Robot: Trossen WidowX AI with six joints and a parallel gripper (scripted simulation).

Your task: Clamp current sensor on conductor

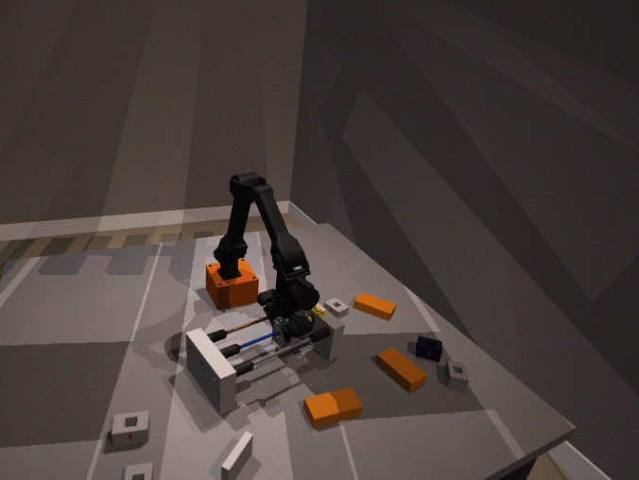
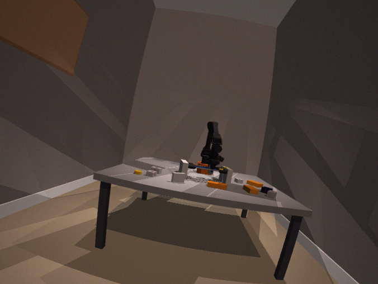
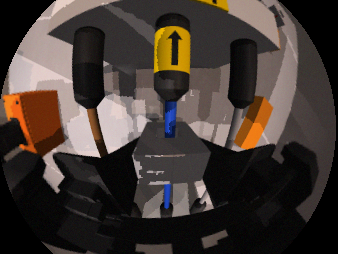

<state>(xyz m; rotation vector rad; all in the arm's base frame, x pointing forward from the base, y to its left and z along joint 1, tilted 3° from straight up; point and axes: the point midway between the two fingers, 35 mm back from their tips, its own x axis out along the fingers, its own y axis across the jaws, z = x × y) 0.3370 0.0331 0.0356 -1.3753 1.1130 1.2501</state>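
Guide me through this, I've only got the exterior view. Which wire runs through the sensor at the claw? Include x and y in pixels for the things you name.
Observer: The wrist view shows the blue wire (image 1: 258,339) (image 2: 201,166) (image 3: 170,117) passing through the grey sensor (image 1: 277,335) (image 2: 210,171) (image 3: 172,152).
Operator: And how do the fingers sit?
Observer: One black finger lies against each side of it in the wrist view.
Operator: Any arrow you can read?
Observer: Yes, the black one on the yellow sleeve (image 1: 308,318) (image 2: 220,169) (image 3: 171,65), pointing away from the sensor.
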